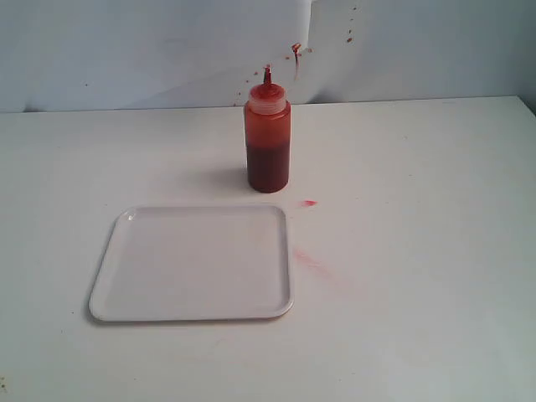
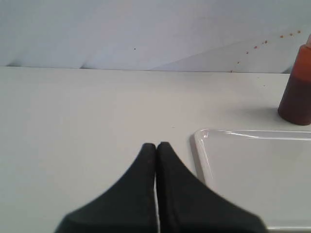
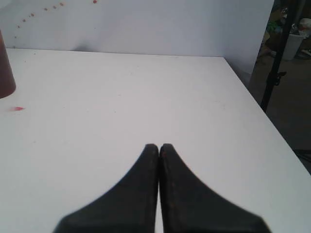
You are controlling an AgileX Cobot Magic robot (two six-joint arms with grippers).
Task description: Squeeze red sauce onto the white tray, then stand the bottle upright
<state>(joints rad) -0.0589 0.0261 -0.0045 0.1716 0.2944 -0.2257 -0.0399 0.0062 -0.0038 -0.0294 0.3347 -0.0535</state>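
Note:
The bottle [image 1: 268,138] stands upright on the table behind the white tray [image 1: 194,264], its red-stained nozzle pointing up. The tray lies flat and bare, with no red sauce blobs on it. In the left wrist view the tray's rim [image 2: 200,145] lies just beside my left gripper [image 2: 157,145], which is shut with nothing in it; the bottle [image 2: 297,92] shows at the edge. My right gripper [image 3: 159,146] is shut and holds nothing, over bare table, far from the bottle [image 3: 6,68]. Neither gripper shows in the exterior view.
A small red drop [image 1: 309,203] and a faint pink smear [image 1: 308,261] mark the table right of the tray. Red specks dot the back wall [image 1: 295,52]. The table's right edge [image 3: 265,121] drops off beside the right gripper, with a dark stand [image 3: 279,58] beyond.

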